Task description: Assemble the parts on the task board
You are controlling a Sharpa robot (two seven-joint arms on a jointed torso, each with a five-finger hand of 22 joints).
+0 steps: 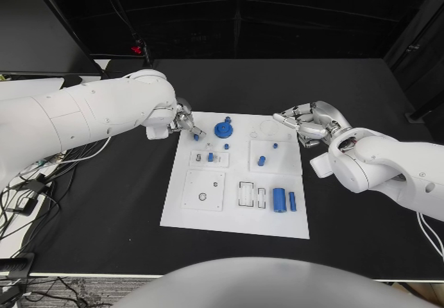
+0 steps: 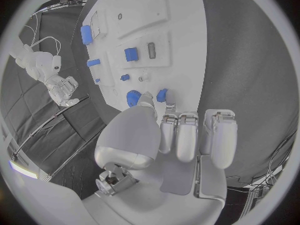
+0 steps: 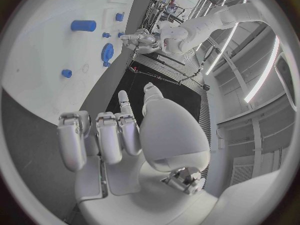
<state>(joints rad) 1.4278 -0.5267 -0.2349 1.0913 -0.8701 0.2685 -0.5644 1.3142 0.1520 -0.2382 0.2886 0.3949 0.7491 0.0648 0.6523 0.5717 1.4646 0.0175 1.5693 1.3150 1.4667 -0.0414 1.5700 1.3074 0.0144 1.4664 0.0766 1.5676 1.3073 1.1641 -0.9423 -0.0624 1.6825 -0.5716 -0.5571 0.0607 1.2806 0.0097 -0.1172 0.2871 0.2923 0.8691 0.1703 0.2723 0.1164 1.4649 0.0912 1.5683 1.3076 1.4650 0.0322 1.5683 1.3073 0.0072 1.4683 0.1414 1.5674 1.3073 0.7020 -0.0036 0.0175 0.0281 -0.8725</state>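
Two hands (image 1: pixel 184 122) (image 1: pixel 303 122), one task board (image 1: pixel 236 218)

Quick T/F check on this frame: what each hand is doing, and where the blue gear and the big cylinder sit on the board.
1. The left hand pinches a small blue part at the task board's far left corner. True.
2. The right hand holds the blue gear. False: it holds nothing; the gear sits on the board.
3. The large blue cylinder lies near the board's near right end. True.
4. The gear lies off the board. False: it is on the board's far part.
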